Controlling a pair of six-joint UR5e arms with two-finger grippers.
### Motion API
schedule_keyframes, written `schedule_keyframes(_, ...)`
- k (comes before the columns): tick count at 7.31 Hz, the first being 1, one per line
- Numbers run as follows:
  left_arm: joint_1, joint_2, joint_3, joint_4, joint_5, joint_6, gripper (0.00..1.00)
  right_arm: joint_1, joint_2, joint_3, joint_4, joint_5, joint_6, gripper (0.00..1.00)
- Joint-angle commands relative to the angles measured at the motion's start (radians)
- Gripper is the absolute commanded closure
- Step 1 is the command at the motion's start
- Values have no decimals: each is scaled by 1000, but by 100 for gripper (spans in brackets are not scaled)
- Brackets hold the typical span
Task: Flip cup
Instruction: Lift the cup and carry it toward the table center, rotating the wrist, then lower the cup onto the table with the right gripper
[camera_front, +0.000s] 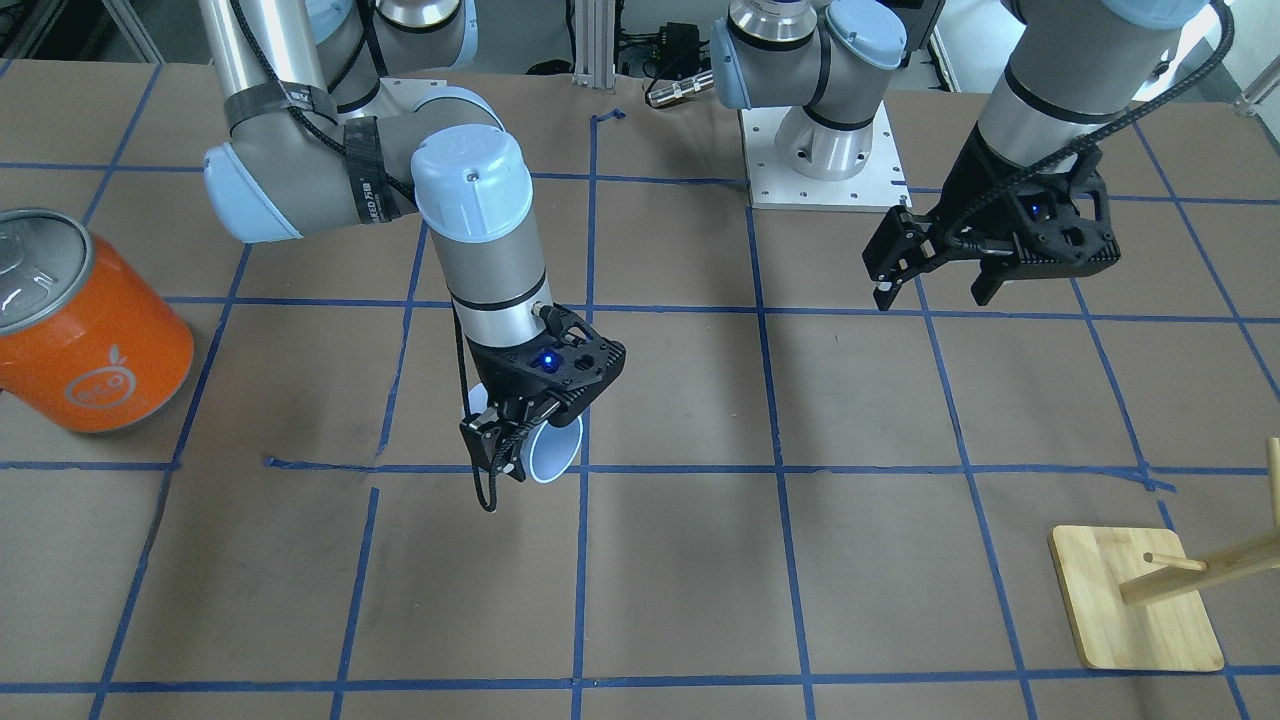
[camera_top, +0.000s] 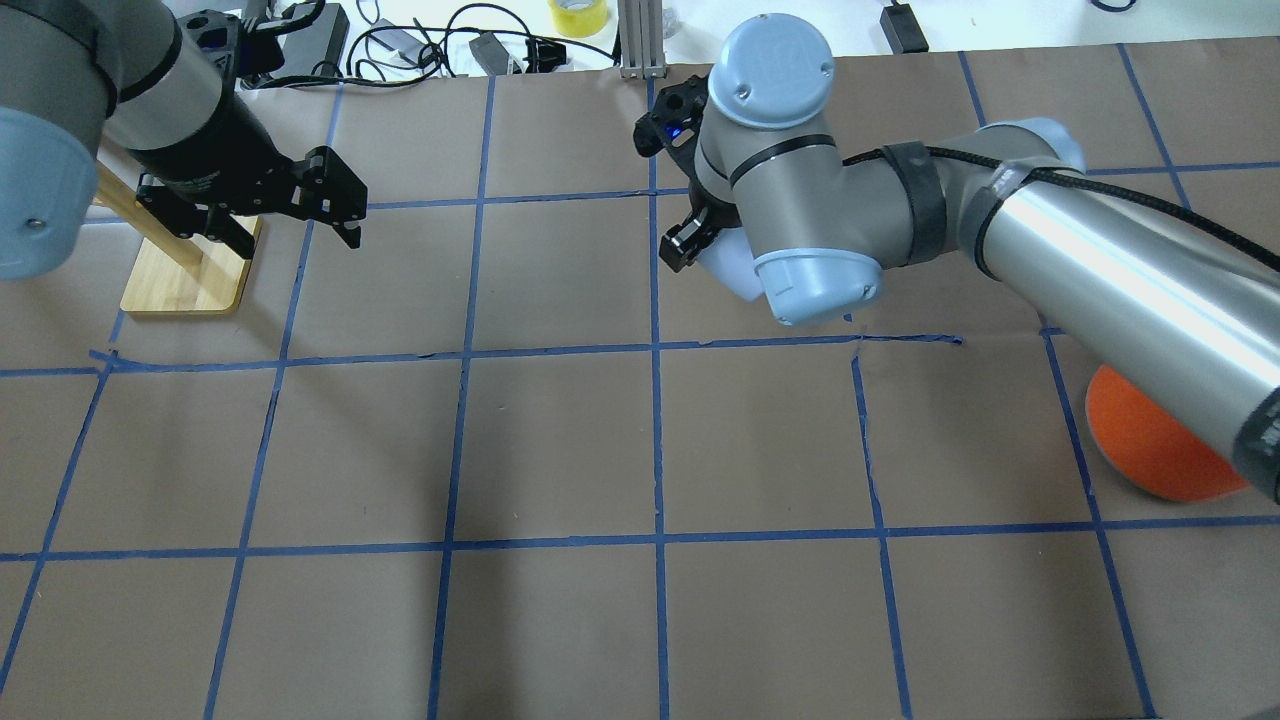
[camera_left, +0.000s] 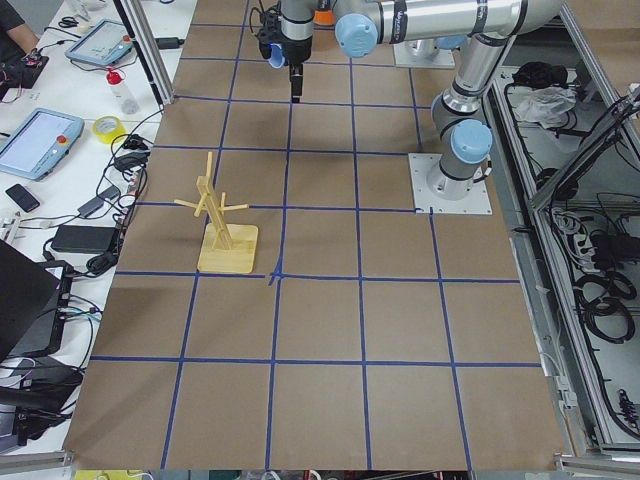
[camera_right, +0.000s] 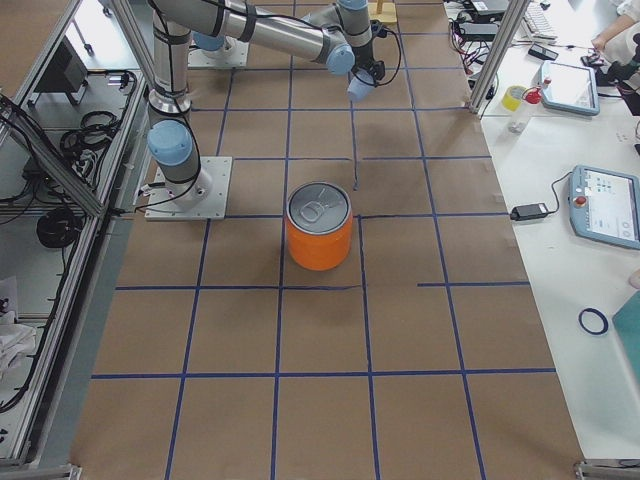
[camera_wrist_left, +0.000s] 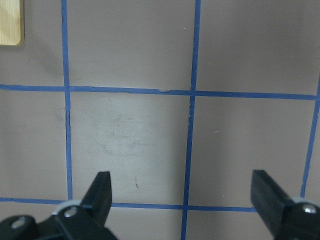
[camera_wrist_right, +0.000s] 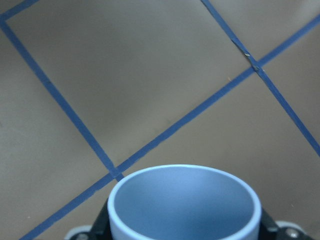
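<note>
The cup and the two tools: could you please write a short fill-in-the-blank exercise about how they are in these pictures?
1. The cup is gripped by the tool of the robot's ______ arm.
2. The jaws of the left tool stand ______, with nothing between them.
3. The large can with the silver lid is ______ in colour.

Missing words: right; open; orange.

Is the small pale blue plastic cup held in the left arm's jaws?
No, the left arm's jaws stand open and empty, while the right arm's jaws grip the cup.
</note>
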Motion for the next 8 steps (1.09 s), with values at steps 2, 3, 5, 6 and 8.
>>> schedule_keyframes(2,39,-7,-2,0,2,4,0,-4,63,-10,-8,111,-402,98)
schedule_keyframes(3,39,-6,-2,0,3,4,0,1,93,-15,-8,112,-430,97)
schedule_keyframes(5,39,-6,-3,0,3,3,0,30,168,-71,-12,116,-507,97)
schedule_keyframes(6,39,-6,-5,3,3,4,0,74,209,-118,-11,109,-509,96)
schedule_keyframes(8,39,-6,-9,5,3,3,0,93,255,-140,-21,105,-501,93)
